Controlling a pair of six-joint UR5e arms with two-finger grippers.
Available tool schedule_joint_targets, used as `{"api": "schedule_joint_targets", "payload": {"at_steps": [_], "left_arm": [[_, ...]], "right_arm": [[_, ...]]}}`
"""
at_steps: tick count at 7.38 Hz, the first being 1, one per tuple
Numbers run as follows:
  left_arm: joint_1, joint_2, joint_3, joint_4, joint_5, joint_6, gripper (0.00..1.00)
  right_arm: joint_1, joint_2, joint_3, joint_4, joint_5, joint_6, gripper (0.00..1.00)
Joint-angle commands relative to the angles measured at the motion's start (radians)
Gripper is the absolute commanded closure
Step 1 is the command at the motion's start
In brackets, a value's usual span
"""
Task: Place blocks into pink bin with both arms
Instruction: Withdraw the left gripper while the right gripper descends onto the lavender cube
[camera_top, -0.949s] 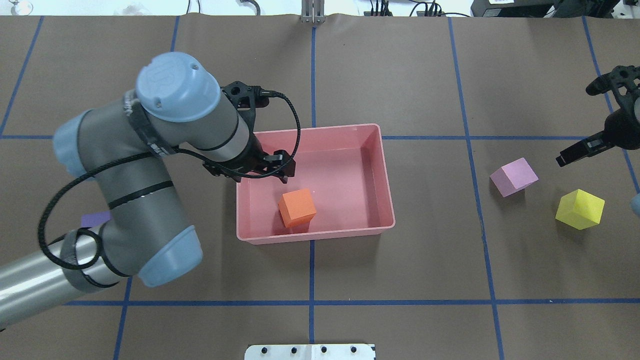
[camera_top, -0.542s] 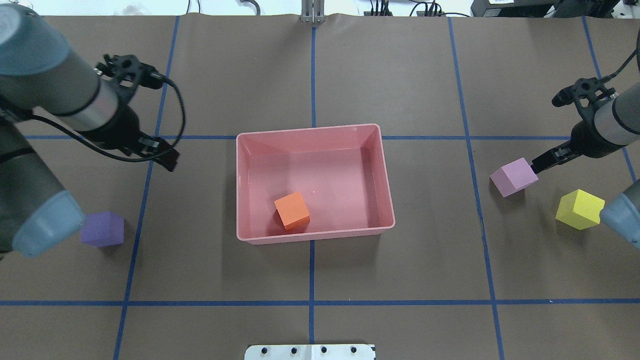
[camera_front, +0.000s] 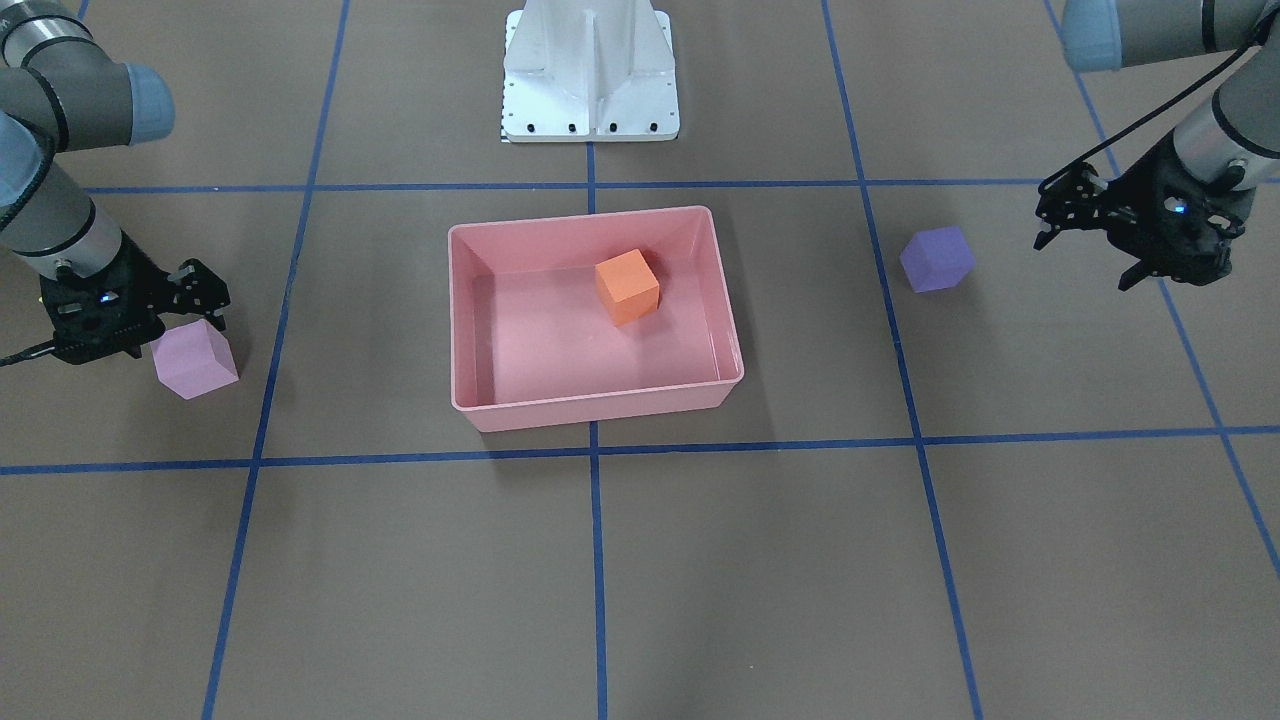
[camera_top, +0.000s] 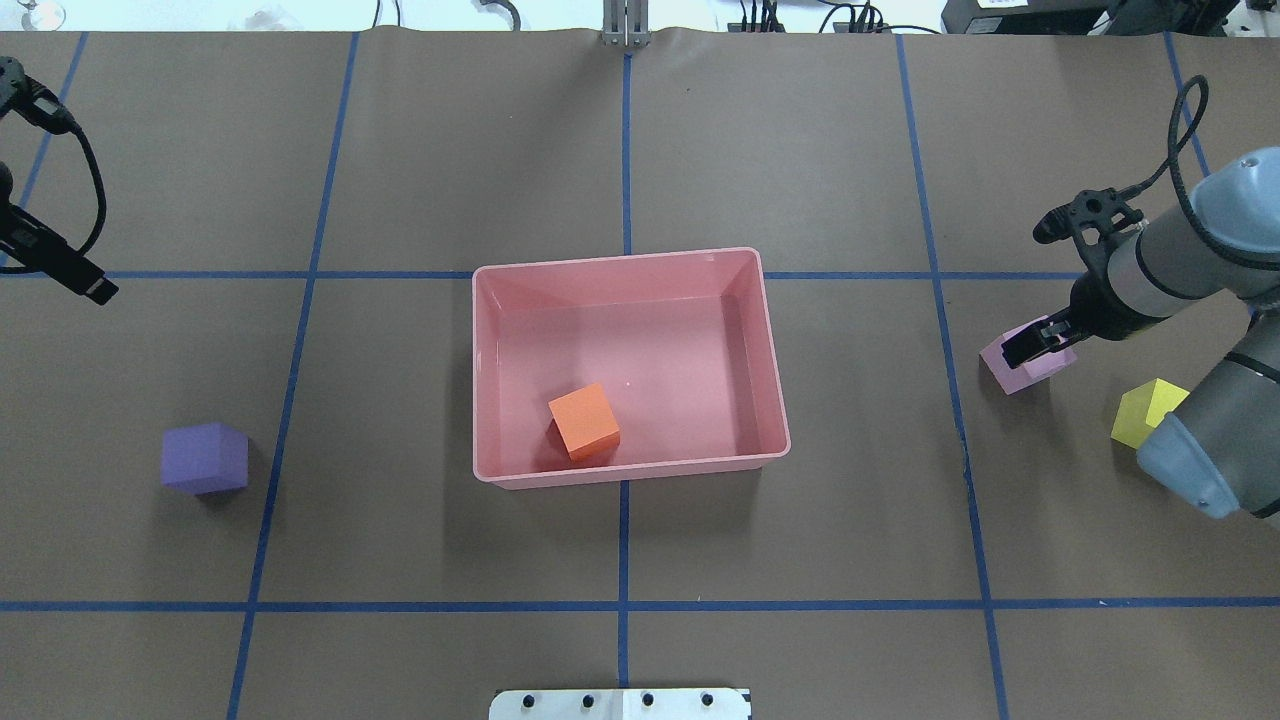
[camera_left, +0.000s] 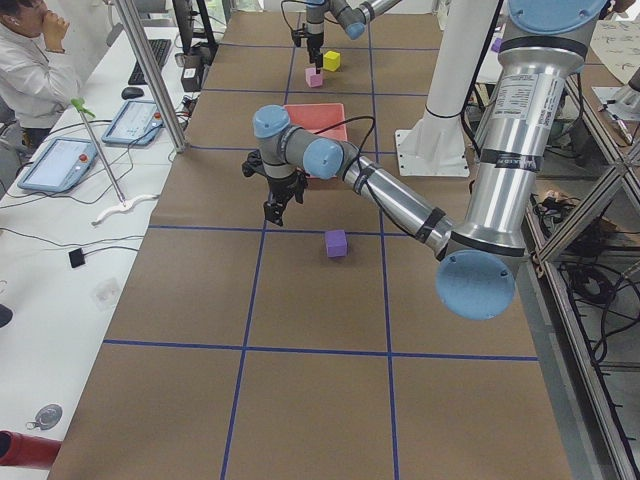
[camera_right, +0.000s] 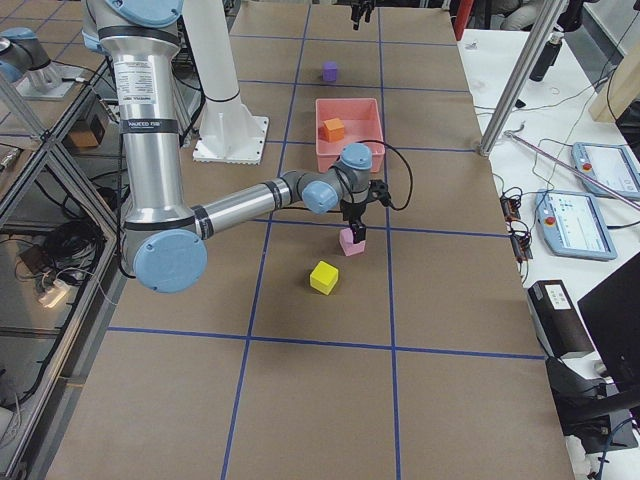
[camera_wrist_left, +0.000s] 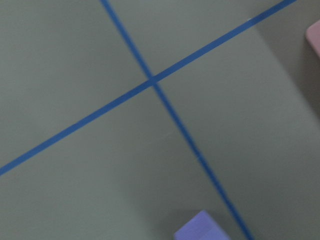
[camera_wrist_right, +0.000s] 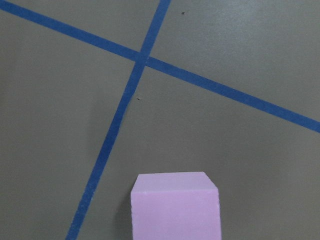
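Our right end effector (camera_top: 1035, 347) hangs low over the light pink cube (camera_top: 1005, 368), jaws spread and holding nothing, as far as we can judge. That cube sits on the surface to the right of the pink bin (camera_top: 620, 257), well apart from it. The yellow cube (camera_top: 1140, 415) lies near it, further right, partly hidden by our right arm.

We judge these cubes to be light, matte and easy to grip, so a modest squeeze across two opposite flat faces should do. The pink one lies turned against the blue tape lines, so the jaws must line up with its faces. The yellow one looks clear enough not to hinder.

Our left end effector (camera_front: 1085, 258), also released, hovers at the far left, and the purple cube (camera_top: 205, 458) waits nearer, to the left of the bin. The orange cube (camera_top: 585, 422) lies inside by the near wall. Only the rim needs clearing.
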Motion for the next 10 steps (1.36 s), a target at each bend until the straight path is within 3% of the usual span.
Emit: {"api": "schedule_joint_targets", "payload": {"at_steps": [1,4,5,6,7,9,10], "left_arm": [[-0.008,0.005,0.005,-0.001,-0.003,0.007,0.0],[-0.009,0.006,-0.001,-0.001,-0.003,0.004,0.0],[-0.009,0.006,-0.001,-0.001,-0.003,0.004,0.0],[-0.008,0.006,0.0,-0.001,-0.003,0.004,0.0],[-0.008,0.005,0.0,-0.001,-0.003,0.004,0.0],[-0.006,0.005,0.003,-0.001,-0.003,0.004,0.0],[-0.005,0.005,0.005,-0.001,-0.003,0.004,0.0]], "right_arm": [[-0.023,-0.001,-0.026,0.004,-0.025,0.001,0.0],[-0.024,0.001,-0.041,0.004,-0.025,0.001,0.0],[-0.03,0.002,-0.085,0.031,-0.025,0.001,0.0],[-0.035,0.004,-0.161,0.136,-0.025,0.007,0.01],[-0.037,0.046,-0.191,0.168,-0.019,0.008,0.17],[-0.037,0.062,-0.178,0.137,-0.016,0.027,0.89],[-0.037,0.064,-0.15,0.122,-0.008,0.043,1.0]]}}
